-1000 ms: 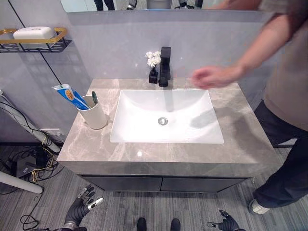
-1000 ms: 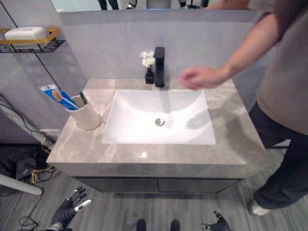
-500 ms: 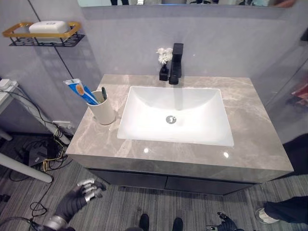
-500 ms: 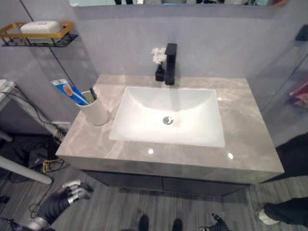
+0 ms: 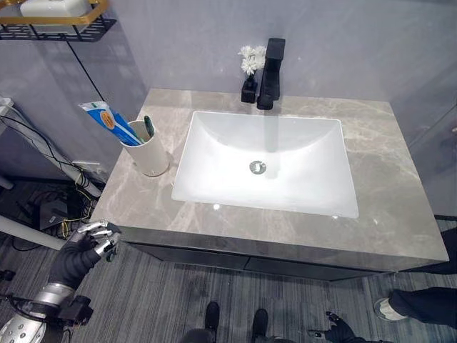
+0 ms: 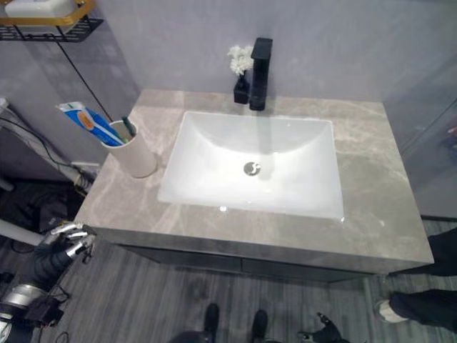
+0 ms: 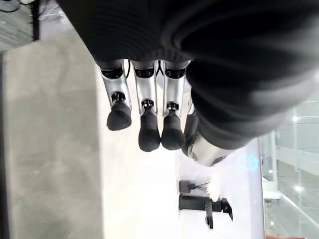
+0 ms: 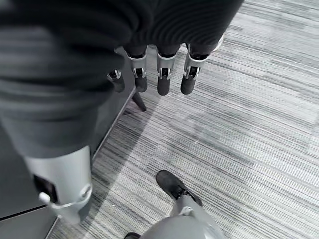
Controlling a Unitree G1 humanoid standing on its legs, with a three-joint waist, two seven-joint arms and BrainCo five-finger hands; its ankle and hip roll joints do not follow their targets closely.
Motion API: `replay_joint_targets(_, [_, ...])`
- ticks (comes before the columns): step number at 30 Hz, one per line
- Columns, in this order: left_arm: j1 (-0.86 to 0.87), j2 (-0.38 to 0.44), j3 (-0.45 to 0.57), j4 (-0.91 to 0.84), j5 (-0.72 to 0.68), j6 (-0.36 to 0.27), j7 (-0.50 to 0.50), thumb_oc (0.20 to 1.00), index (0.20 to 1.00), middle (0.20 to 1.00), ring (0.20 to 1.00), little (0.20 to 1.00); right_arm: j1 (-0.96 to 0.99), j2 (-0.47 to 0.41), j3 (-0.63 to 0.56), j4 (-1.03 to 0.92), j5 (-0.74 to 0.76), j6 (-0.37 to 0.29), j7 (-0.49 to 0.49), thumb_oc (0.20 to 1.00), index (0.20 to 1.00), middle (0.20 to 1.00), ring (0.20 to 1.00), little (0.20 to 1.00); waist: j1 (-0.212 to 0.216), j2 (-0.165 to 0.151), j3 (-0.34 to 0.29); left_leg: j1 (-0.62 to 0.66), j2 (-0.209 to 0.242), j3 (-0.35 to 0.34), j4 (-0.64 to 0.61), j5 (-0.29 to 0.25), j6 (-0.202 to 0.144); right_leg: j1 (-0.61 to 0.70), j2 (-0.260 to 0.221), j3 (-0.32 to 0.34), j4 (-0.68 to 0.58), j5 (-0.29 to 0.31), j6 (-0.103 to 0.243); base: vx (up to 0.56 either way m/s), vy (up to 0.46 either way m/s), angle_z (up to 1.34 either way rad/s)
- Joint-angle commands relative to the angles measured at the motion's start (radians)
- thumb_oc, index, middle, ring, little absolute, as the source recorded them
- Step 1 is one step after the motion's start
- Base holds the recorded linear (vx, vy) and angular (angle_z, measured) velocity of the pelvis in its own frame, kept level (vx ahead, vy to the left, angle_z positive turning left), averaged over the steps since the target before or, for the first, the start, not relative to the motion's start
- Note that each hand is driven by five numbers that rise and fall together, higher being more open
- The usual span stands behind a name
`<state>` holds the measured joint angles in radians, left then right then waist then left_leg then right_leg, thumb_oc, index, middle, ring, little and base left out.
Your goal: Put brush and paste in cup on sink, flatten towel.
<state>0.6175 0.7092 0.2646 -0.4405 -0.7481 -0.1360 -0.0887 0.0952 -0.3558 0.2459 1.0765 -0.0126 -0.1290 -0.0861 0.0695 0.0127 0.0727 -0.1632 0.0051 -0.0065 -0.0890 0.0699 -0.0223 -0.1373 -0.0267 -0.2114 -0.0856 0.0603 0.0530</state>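
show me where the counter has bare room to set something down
Widest bare patch: the counter right of the basin, out to its right edge. The front strip below the basin is also bare but narrow. Crowded: the left side with the cup, and behind the basin by the faucet and small vase.

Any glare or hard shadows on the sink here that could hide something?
Left eye view: two small light spots sit on the front rim of the basin; the faucet throws a grey streak down to the drain; the cup is evenly lit. Left wrist view: the basin is glaring white past the left hand.
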Motion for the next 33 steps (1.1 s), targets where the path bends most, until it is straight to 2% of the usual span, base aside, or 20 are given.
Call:
replay_joint_targets(1, [-0.008, -0.031, 0.049, -0.018, -0.017, -0.087, 0.04, 0.2, 0.2, 0.2, 0.2, 0.2, -0.02, -0.026, 0.023, -0.02, 0.037, -0.014, -0.002, 1.0, 1.0, 1.0, 1.0, 1.0, -0.011, -0.031, -0.009, -0.027, 0.045, -0.035, 0.002, 0.004, -0.035, -0.017, -0.079, 0.056, -0.002, 0.007, 0.084, 0.05, 0.027, -0.12])
replay_joint_targets(23, [-0.225, -0.023, 0.009, 0.171, 0.059, -0.102, 0.128, 0.2, 0.2, 0.2, 0.2, 0.2, -0.077, -0.035, 0.018, -0.088, 0.076, -0.01, -0.02, 1.0, 1.0, 1.0, 1.0, 1.0, -0.035, -0.041, 0.024, -0.113, 0.046, -0.024, 0.002, 0.009, -0.032, -0.109, -0.086, 0.084, -0.002, 0.02, 0.086, 0.01, 0.005, -0.01])
replay_joint_targets(27, [-0.307, 0.027, -0.02, 0.189, 0.061, -0.1, 0.138, 0.2, 0.2, 0.2, 0.2, 0.2, -0.092, -0.034, 0.032, -0.102, 0.089, -0.01, -0.019, 1.0, 1.0, 1.0, 1.0, 1.0, -0.05, -0.049, 0.027, -0.136, 0.049, -0.021, 0.002, 0.008, -0.034, -0.139, -0.085, 0.094, -0.002, 0.025, 0.087, 0.03, 0.016, -0.1])
replay_joint_targets(33, [-0.361, 0.052, -0.026, 0.192, 0.073, -0.103, 0.157, 0.2, 0.2, 0.2, 0.2, 0.2, -0.099, -0.031, 0.04, -0.108, 0.096, -0.011, -0.019, 1.0, 1.0, 1.0, 1.0, 1.0, -0.06, -0.054, 0.027, -0.144, 0.052, -0.02, 0.002, 0.006, -0.036, -0.15, -0.083, 0.103, -0.002, 0.026, 0.088, 0.01, 0.001, -0.04])
